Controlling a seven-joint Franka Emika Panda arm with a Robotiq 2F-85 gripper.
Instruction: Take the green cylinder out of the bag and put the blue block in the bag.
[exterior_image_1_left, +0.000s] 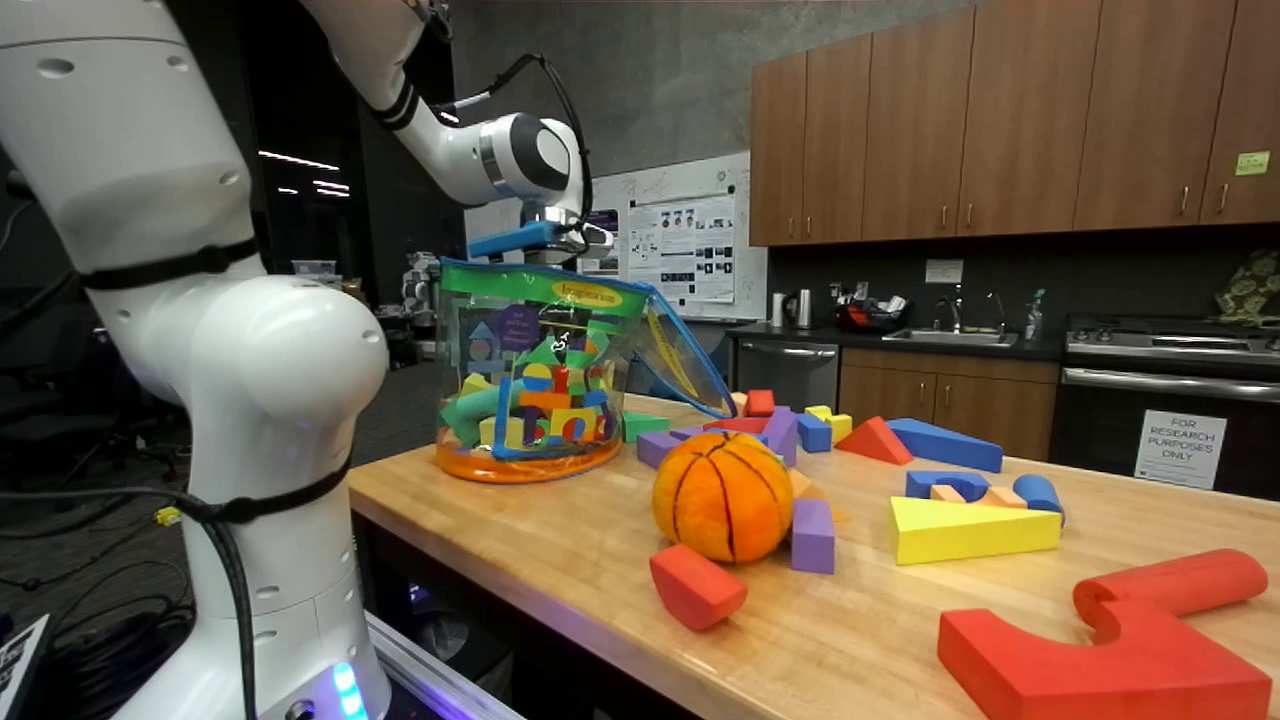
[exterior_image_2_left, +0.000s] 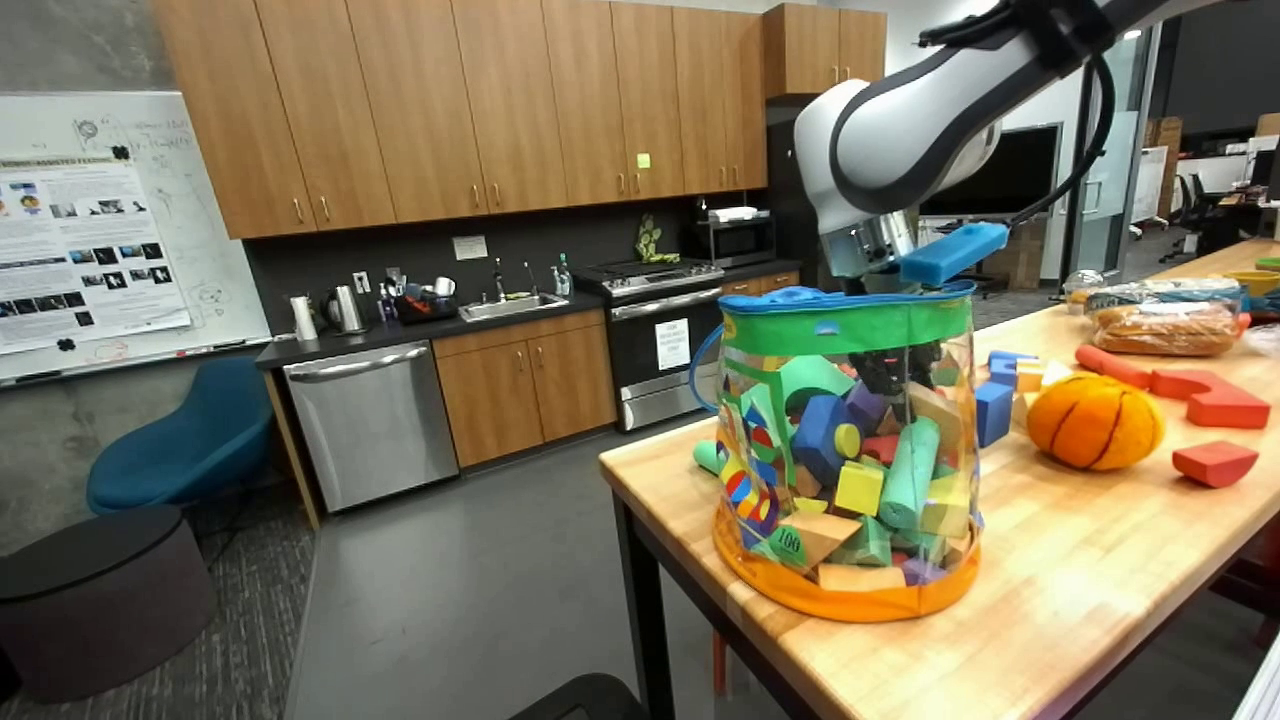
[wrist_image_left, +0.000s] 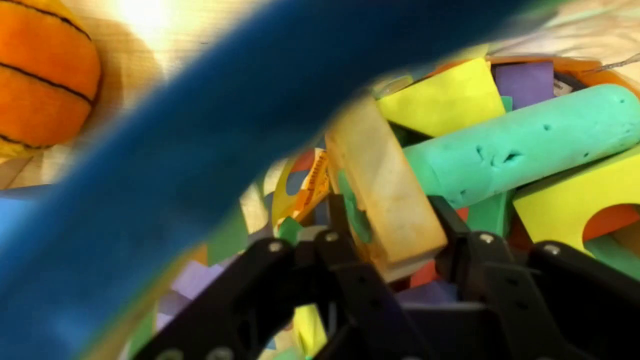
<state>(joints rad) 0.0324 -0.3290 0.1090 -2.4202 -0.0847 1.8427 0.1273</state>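
Note:
The clear bag with green trim (exterior_image_1_left: 500, 282) stands upright on the table, full of blocks; it also shows in an exterior view (exterior_image_2_left: 780, 335), its lid folded back. The green cylinder (wrist_image_left: 525, 145) lies inside among yellow blocks, also seen through the wall (exterior_image_2_left: 910, 478). My gripper (wrist_image_left: 392, 207) is down inside the bag, its fingers closing on both sides of a tan wooden block (wrist_image_left: 382, 160), beside the cylinder's near end. Blue blocks lie on the table, a long wedge (exterior_image_1_left: 945, 443) and a small one (exterior_image_1_left: 815, 432); another blue block (exterior_image_2_left: 822, 438) is inside the bag.
The bag's blue zip rim (wrist_image_left: 200, 130) crosses the wrist view close to the camera. An orange ball (exterior_image_1_left: 722, 495) sits on the table beside the bag. A yellow wedge (exterior_image_1_left: 970, 530), a red arch (exterior_image_1_left: 1100, 665) and a red half-round block (exterior_image_1_left: 697, 587) lie around it.

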